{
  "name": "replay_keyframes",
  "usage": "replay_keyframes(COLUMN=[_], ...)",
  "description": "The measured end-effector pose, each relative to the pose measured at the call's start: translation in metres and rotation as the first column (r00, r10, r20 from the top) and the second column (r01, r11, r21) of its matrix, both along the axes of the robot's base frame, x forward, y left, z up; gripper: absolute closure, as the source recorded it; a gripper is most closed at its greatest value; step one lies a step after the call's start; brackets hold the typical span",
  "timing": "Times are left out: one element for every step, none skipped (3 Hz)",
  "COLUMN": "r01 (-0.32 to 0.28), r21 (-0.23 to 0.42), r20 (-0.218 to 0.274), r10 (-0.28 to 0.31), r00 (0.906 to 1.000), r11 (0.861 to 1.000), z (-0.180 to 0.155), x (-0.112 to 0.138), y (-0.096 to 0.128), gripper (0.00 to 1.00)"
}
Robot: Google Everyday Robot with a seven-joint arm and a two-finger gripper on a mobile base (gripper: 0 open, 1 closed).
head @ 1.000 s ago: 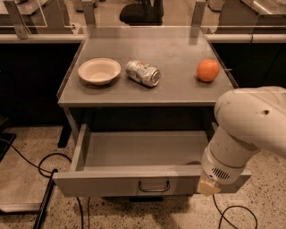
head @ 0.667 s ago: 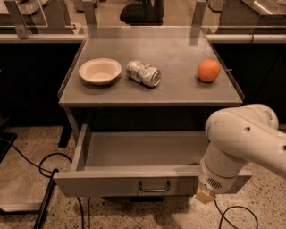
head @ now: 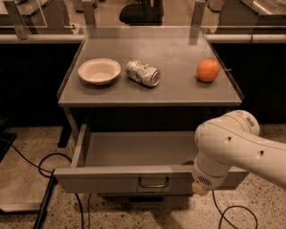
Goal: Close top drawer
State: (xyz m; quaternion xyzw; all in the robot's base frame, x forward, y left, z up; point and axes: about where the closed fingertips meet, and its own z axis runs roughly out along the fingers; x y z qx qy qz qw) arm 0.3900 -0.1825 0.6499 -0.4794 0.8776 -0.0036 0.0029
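The top drawer [head: 134, 150] is a wide shallow grey metal drawer, pulled out from under the table top, and its inside shows nothing in it. Its flat front panel [head: 111, 179] has a small dark loop handle [head: 153, 182] at centre. My white arm [head: 223, 147] reaches in from the right and covers the drawer's front right corner. My gripper is in view below this arm, at the right end of the drawer front. The two lower drawers are out of view.
On the grey table top [head: 174, 94] stand a white bowl [head: 99, 71], a crushed can [head: 142, 73] on its side and an orange [head: 208, 70]. Black cables [head: 44, 165] lie on the speckled floor to the left and right. A chair base [head: 142, 12] stands behind the table.
My arm has moved down and to the left, further over the drawer's front right corner. The drawer stays open about as far as before.
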Motion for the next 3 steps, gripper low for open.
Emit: replay_keyframes(r01=[0.036,0.036,0.065], r21=[-0.047,-0.047,-0.045], r20=[0.039,0.039,0.074], r10=[-0.034,-0.034,-0.062], r00=[0.9987,0.9987,0.9954], r11=[0.998,0.998,0.997], z=[-0.008,-0.008,-0.010], x=[0.020,0.020,0.042], y=[-0.011,-0.011,-0.012], gripper=[1.00,1.00,1.00])
